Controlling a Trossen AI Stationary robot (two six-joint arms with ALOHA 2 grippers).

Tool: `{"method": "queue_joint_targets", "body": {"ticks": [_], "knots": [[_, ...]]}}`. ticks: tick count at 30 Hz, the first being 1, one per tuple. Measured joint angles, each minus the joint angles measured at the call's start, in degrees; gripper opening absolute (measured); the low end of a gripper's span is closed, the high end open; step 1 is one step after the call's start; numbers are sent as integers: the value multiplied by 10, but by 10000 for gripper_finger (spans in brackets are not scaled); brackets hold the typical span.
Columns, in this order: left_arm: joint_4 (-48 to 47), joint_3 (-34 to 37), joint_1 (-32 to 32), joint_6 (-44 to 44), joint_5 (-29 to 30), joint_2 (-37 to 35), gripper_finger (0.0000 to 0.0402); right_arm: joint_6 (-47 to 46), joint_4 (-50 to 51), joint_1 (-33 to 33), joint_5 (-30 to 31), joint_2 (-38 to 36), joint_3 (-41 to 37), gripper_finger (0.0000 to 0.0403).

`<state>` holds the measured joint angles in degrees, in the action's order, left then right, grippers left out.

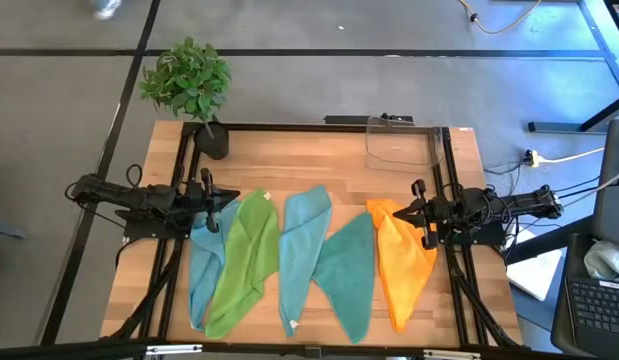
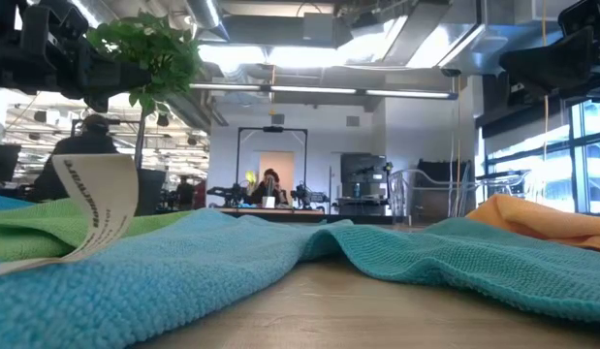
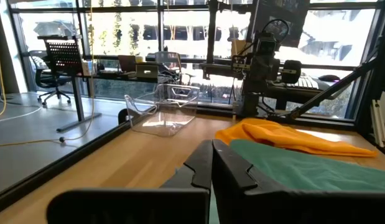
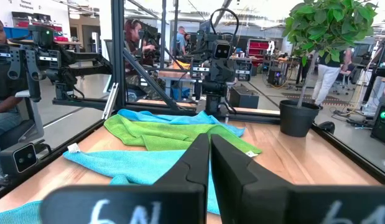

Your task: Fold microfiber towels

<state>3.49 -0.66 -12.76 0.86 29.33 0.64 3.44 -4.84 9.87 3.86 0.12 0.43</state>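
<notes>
I am holding my left tool (image 1: 232,199) with its fingers pressed together and pinching nothing, just over the far corner of the light blue towel (image 1: 203,262) that is lying at the left end of the row. My right tool (image 1: 399,213) is hovering with its fingers pressed together as well, empty, just beside the far edge of the orange towel (image 1: 403,262).

All five towels are lying unfolded side by side across the wooden bench (image 1: 309,160), and I am taking the potted plant (image 1: 192,88) at the far left corner as my landmark. Nearest the plant is sitting that light blue towel; the lime green towel (image 1: 244,260) is overlapping it on the side away from the plant. Next along is lying the second light blue towel (image 1: 299,255), then the teal towel (image 1: 349,275), and the orange towel is resting farthest from the plant.

A clear plastic bin (image 1: 401,145) is standing along the same far edge as the plant, near the opposite corner, just beyond the orange towel.
</notes>
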Motion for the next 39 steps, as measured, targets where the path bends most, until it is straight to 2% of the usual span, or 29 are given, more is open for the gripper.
{"method": "queue_joint_targets", "body": {"ticks": [13,20,24,29,32,35,39], "knots": [[0,0,0,0,0,0,0,1,0,0,0,0,0,19],[0,0,0,0,0,0,0,187,-18,0,36,0,0,19],[0,0,0,-8,1,0,0,189,-14,0,36,0,0,19],[0,0,0,-101,12,0,0,192,-7,0,36,0,0,19],[1,0,0,-133,47,0,0,182,-8,0,36,0,0,19],[1,0,0,-148,44,0,0,145,-9,0,54,0,0,19],[1,0,0,-108,28,0,0,-15,-11,0,51,0,0,19]]}}
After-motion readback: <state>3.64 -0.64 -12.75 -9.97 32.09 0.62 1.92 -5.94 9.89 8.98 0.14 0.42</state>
